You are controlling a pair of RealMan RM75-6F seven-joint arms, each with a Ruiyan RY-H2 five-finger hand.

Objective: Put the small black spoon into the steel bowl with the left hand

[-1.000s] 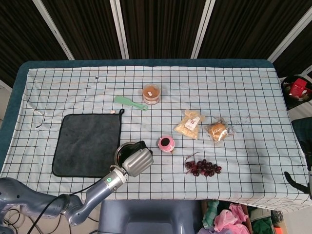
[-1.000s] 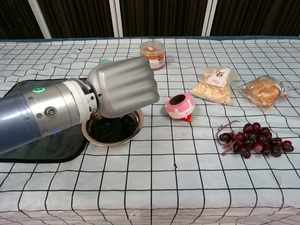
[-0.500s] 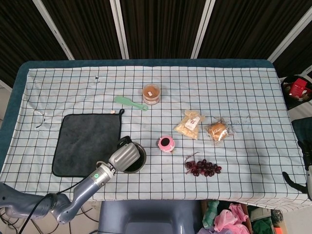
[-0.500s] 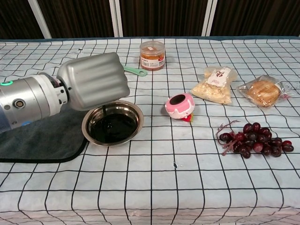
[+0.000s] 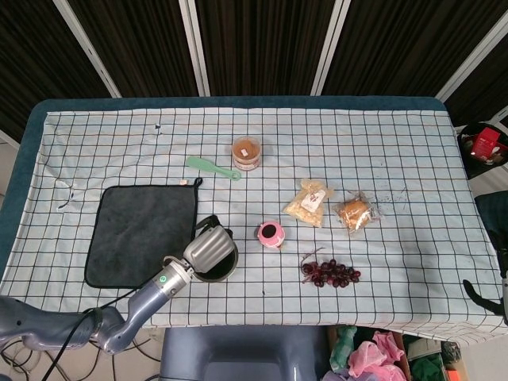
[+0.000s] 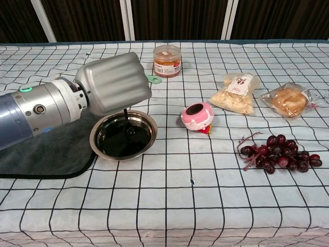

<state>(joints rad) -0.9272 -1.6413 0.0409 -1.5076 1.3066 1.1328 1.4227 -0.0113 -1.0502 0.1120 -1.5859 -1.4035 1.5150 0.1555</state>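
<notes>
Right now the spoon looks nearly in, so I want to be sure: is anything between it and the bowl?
Nothing visible: the spoon hangs from the left hand directly over the open bowl.

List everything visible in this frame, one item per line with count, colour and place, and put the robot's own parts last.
steel bowl: 1, silver, front left beside the cloth
small black spoon: 1, black, hanging from the hand into the bowl
cloth: 1, dark grey, left
green spoon: 1, behind the cloth
jar: 1, orange-brown, rear centre
pink cup: 1, tipped, centre
snack bag: 1, clear, right of centre
wrapped bun: 1, far right
grapes: 1 bunch, dark red, front right
left hand: 1, grey, above the bowl, holds the spoon
</notes>
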